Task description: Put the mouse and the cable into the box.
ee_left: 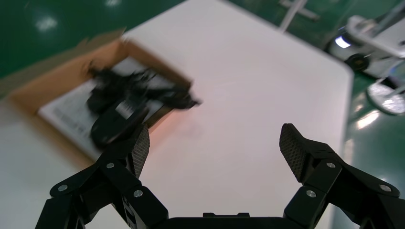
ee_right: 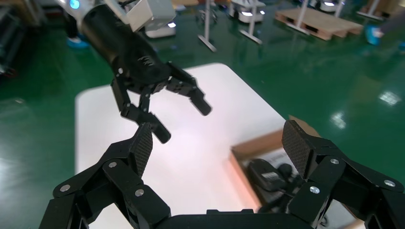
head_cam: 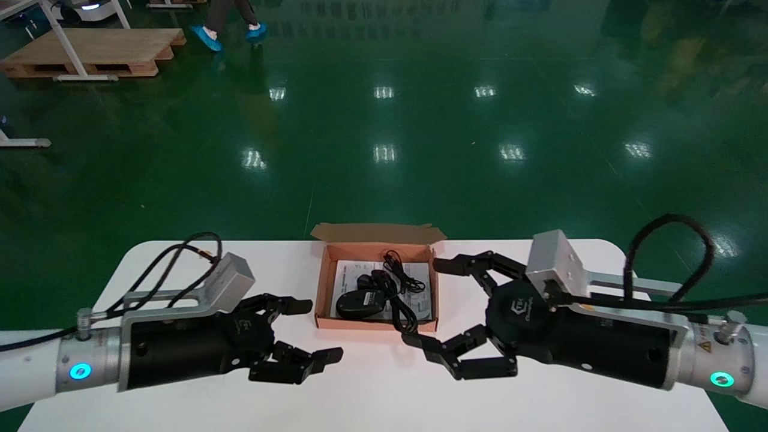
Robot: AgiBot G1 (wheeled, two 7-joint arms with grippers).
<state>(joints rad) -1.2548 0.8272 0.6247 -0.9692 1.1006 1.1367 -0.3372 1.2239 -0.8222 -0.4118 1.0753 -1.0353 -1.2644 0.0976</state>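
Mouse [head_cam: 359,302] and cable [head_cam: 399,282] lie in the open box [head_cam: 324,282], which sits between the two grippers. A cable loop spills over the box wall beside the right gripper [head_cam: 427,303]. Mouse label and printed sheet [head_cam: 348,273] are unreadable. Right gripper fingers are wide apart and empty. Left gripper [head_cam: 321,330] is also spread and empty, just off the box's other side. White table [head_cam: 372,384], glossy green floor [head_cam: 384,180], wooden pallet [head_cam: 90,51] far behind.

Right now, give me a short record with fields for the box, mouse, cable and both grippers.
Box: open, on the white table
Mouse: inside box, on the leaflet
Cable: inside box, beside mouse, one end at near wall
Left gripper: open, empty, left of box
Right gripper: open, empty, right of box
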